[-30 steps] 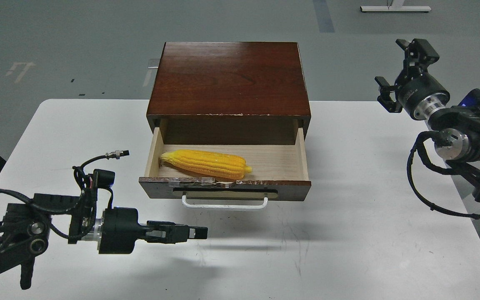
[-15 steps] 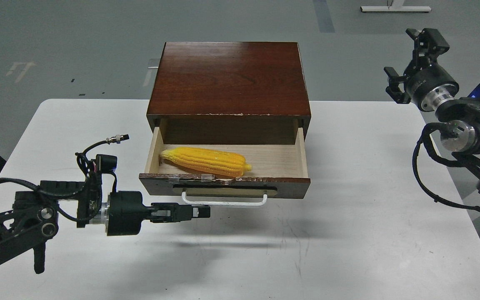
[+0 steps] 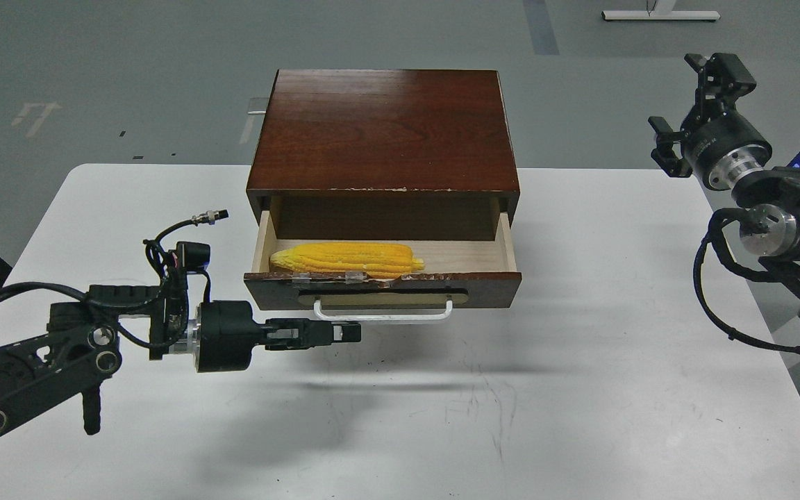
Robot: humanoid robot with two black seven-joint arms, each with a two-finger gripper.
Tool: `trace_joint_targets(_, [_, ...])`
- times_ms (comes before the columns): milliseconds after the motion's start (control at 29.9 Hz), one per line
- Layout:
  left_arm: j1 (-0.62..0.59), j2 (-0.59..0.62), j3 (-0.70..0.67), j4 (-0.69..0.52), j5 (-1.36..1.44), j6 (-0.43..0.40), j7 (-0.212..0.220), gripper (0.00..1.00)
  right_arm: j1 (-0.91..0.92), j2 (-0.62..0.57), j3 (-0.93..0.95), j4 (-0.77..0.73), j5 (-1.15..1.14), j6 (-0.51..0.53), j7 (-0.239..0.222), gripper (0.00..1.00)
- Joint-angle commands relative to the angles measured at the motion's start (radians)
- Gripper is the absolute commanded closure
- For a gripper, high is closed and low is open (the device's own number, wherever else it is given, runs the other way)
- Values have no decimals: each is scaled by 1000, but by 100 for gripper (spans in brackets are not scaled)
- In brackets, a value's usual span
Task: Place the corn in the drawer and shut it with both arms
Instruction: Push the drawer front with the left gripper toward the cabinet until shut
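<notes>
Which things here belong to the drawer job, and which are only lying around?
For the job: corn, drawer, its white handle, left gripper, right gripper.

Only around: white table, brown cabinet top, white stand foot on the floor.

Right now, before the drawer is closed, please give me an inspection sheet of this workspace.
Surface: white table, faint scuff marks, bare around the cabinet.
Job's things: corn lies inside the drawer, which is partly open under the dark wooden cabinet; white handle free.
Clutter: nothing seen.
Grippers: left gripper shut, level, just below the handle's left end; contact unclear. Right gripper open, raised at the table's far right, holding nothing.
Cables: black cables looped on both arms, none on the table.
Surroundings: grey floor with markings; white stand base far behind.
</notes>
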Motion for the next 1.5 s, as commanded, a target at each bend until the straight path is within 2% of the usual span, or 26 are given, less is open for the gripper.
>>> trace_joint_targets(0, [-41,-11,0,32,-44,0,-1,100,-6,0,-5,3,0,3,0,0])
trace_joint_targets(535, [-64,-16,2,71,-67,0,-1,100,-37,-3,-5,3,0,5,3,0])
trace_joint_targets(1471, [-55,3,11,17,-85,0,-1,100,-63,-2,-14,-17,-2,5,2,0])
